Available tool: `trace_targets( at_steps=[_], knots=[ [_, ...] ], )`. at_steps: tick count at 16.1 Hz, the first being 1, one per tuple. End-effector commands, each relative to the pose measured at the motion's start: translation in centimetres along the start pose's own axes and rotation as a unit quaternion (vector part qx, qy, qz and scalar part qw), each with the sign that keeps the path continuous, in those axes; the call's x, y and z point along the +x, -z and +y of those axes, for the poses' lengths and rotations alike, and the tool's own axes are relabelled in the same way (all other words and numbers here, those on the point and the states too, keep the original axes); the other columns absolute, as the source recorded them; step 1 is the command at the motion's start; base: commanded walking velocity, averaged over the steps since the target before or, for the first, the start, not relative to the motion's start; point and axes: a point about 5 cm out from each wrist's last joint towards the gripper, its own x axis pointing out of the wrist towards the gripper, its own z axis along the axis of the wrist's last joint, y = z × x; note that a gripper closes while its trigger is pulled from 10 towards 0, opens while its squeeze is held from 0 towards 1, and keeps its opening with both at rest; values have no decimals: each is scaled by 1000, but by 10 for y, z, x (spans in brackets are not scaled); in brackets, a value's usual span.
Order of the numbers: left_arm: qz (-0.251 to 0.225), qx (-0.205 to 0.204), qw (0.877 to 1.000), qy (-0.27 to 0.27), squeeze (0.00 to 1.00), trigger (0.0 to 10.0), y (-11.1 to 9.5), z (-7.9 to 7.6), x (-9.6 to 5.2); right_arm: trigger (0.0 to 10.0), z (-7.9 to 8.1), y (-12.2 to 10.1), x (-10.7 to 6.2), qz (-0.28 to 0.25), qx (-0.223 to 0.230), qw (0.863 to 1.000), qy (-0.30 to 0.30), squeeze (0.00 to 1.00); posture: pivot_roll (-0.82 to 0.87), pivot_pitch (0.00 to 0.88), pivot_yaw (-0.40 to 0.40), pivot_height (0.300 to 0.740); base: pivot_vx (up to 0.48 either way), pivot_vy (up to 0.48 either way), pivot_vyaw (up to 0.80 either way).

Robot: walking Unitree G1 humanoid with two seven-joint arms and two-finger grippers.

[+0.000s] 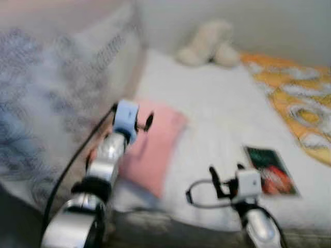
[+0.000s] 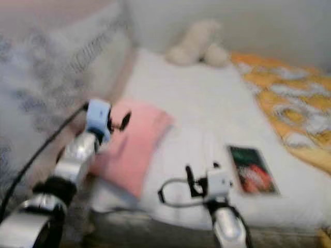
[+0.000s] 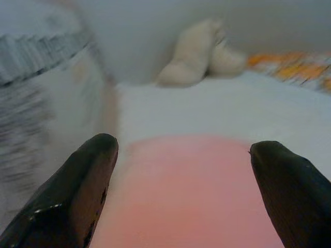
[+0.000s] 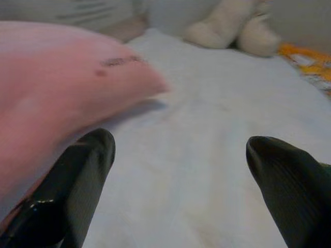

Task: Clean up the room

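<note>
The left arm (image 1: 98, 181) is nearest the camera, raised over the near left corner of the bed (image 1: 217, 103). The left gripper (image 3: 183, 181) hangs directly above the pink pillow (image 1: 152, 147). Its jaws stand wide apart and hold nothing; the pillow surface shows between the fingers (image 3: 77, 191) in the left wrist view.

The right gripper (image 4: 181, 186) sits lower, near the front edge of the bed, over bare white sheet. Its jaws are also wide apart and empty. The pillow's corner lies just beside its left finger in the right wrist view.

Layout on the bed:
- The pink pillow lies at the near left, beside a large grey patterned cloth (image 1: 46, 103).
- A book (image 1: 271, 170) with a dark green and red cover lies flat at the near right, just beyond the right gripper.
- A cream soft toy (image 1: 209, 44) sits at the far end against the wall.
- An orange patterned blanket (image 1: 300, 103) covers the right side.

Step in hand, as a judgement: approach to the pink pillow, grasp not yet made. The head views are blurred, so the body is probably in motion.

Next move: lower the left gripper until the fingers straddle a pillow edge, then close. Soft fabric will compress, so a deep bite is needed.
</note>
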Motion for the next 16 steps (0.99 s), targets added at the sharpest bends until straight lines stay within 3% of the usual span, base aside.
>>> trace_targets(
  at_steps=[1, 5, 7, 8, 10, 12, 15, 16],
  knots=[
    [1, 14, 1000, 24, 0, 10000, -12, -9, 11, 10000, -3, 0, -3, 1, -7, 1000, -1, 0, 48, 0, -53, 740, 0, 0, 0],
    [29, 32, 998, 42, 0, 10000, -41, -12, 35, 10000, 0, 1, -11, 7, -3, 1000, 1, 0, 9, 44, -48, 740, 0, 0, 0],
    [76, 2, 995, 66, 0, 10000, -39, -18, 38, 10000, 0, 3, -18, 16, -1, 1000, 1, 0, -8, 64, -44, 740, 0, 0, 0],
    [77, 2, 995, 64, 0, 10000, -40, -18, 39, 10000, 0, 4, -20, 17, -1, 1000, 2, 0, -20, 75, -43, 740, 0, 0, 0],
    [106, 6, 994, 32, 0, 10000, -33, -15, 38, 10000, -1, 5, -36, 30, -2, 1000, 3, 0, -70, 124, -49, 740, 0, 0, 0],
    [128, -32, 991, 33, 0, 10000, -24, -17, 36, 10000, -2, 2, -52, 39, -8, 999, -1, 0, -111, 165, -56, 740, 0, 0, 0],
    [140, -18, 990, -19, 0, 10000, -20, -2, 33, 10000, -5, 3, -78, 61, -3, 998, 13, 0, -156, 208, -71, 740, 0, 0, 0],
    [130, -5, 989, -76, 0, 10000, -23, 18, 30, 10000, -3, 2, -85, 68, -4, 998, 5, 0, -171, 216, -74, 740, 0, 0, 0]
  ],
)
